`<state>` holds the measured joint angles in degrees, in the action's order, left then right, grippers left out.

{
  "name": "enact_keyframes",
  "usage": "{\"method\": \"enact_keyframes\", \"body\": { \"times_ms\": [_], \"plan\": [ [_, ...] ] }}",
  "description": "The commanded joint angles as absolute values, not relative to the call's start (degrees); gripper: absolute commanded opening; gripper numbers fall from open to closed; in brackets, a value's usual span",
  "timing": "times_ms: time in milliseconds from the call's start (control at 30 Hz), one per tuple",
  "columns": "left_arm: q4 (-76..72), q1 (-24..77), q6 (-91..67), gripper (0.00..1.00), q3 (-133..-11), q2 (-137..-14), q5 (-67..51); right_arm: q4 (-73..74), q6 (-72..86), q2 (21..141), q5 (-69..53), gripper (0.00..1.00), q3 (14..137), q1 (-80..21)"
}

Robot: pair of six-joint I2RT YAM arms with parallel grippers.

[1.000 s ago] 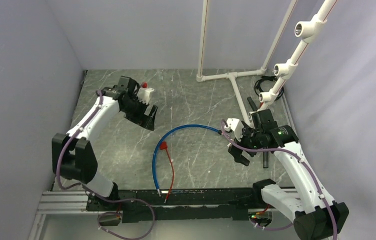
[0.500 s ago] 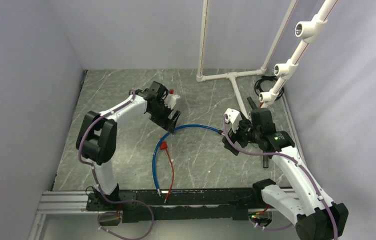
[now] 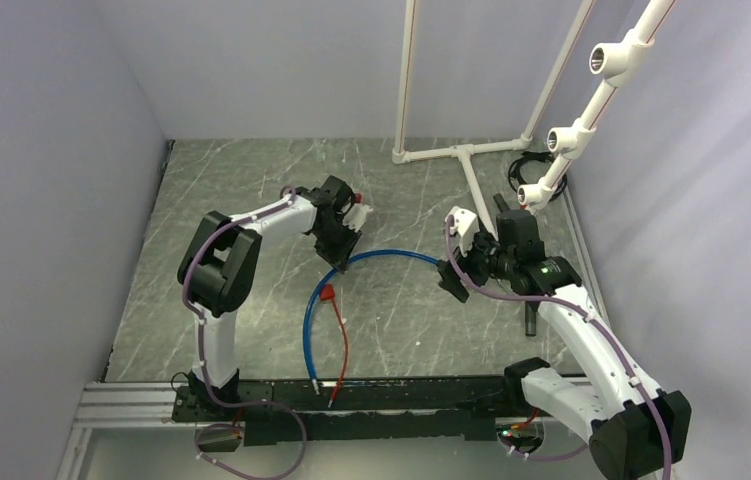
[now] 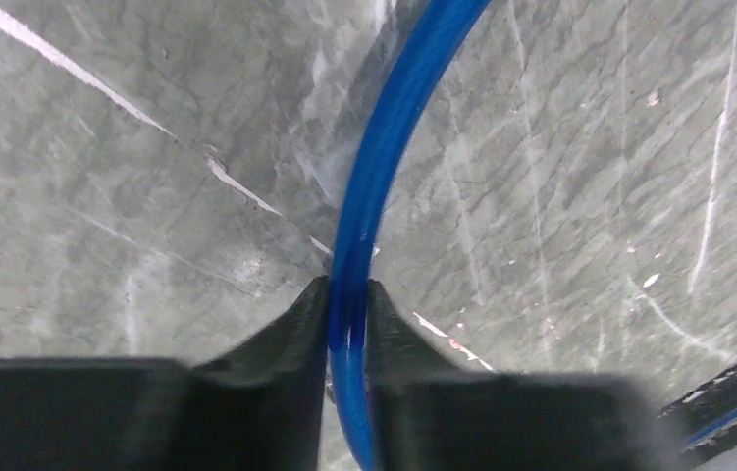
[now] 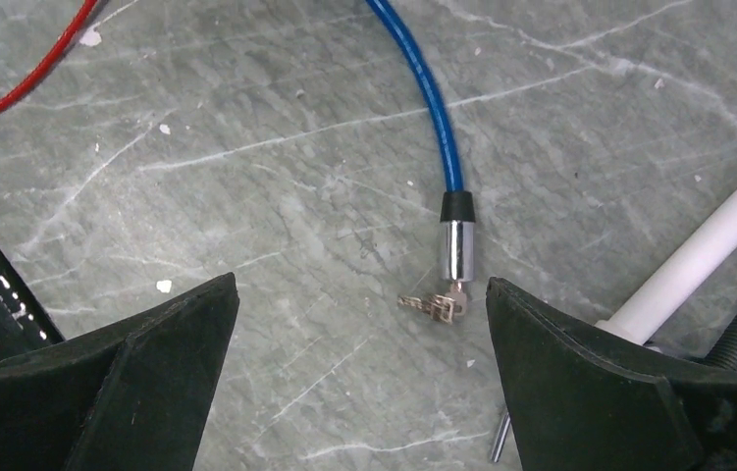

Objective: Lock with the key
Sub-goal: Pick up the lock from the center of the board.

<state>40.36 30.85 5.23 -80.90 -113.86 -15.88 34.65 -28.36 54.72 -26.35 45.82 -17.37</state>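
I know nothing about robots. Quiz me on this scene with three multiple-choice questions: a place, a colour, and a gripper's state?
1. Where is the key? A in a box; B beside the cable's metal end; C on a shelf.
2. What colour is the cable pinched by the left gripper? A green; B yellow; C blue.
3. The right gripper is: A open; B shut on the key; C shut on the cable.
Answers: B, seen by the right wrist camera; C, blue between its fingers; A, fingers wide apart.

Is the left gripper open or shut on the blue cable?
Shut: the left gripper has both fingers pressed against the cable, no gap showing.
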Motion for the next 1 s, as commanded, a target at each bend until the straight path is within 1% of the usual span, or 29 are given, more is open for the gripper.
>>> {"method": "enact_keyframes", "body": {
  "times_ms": [0,33,200,333,467,633,867,967],
  "plan": [
    [42.45,31.10,5.14,0.05,-82.67,-111.77,-15.16,28.79,-25.27,52.57,-27.20,1.00,44.96,-17.67],
    [43.14,31.06,5.30,0.00,-82.73,-111.00,-14.90,27.82,-24.92,51.98,-27.22,1.00,44.53,-17.67],
    [46.72,30.98,7.74,0.00,-82.98,-104.27,-18.53,22.48,-20.31,49.35,-26.33,1.00,42.32,-17.67],
    [49.87,31.03,10.05,0.00,-83.18,-97.17,-20.39,21.14,-15.19,48.59,-25.65,1.00,42.57,-17.67],
    [54.28,30.77,14.49,0.00,-84.06,-91.56,-21.34,25.30,-16.17,50.01,-30.16,1.00,45.46,-17.67],
    [58.23,29.62,19.09,0.00,-86.37,-85.06,-24.66,28.70,-14.84,53.51,-32.66,1.00,49.87,-17.67],
    [64.55,26.26,25.51,0.00,-93.07,-81.55,-28.42,30.81,-14.96,56.41,-36.61,1.00,53.76,-17.80],
    [65.99,24.28,26.71,0.00,-96.48,-81.22,-29.86,29.45,-12.91,56.95,-35.99,1.00,53.63,-18.37]
  ]
}}
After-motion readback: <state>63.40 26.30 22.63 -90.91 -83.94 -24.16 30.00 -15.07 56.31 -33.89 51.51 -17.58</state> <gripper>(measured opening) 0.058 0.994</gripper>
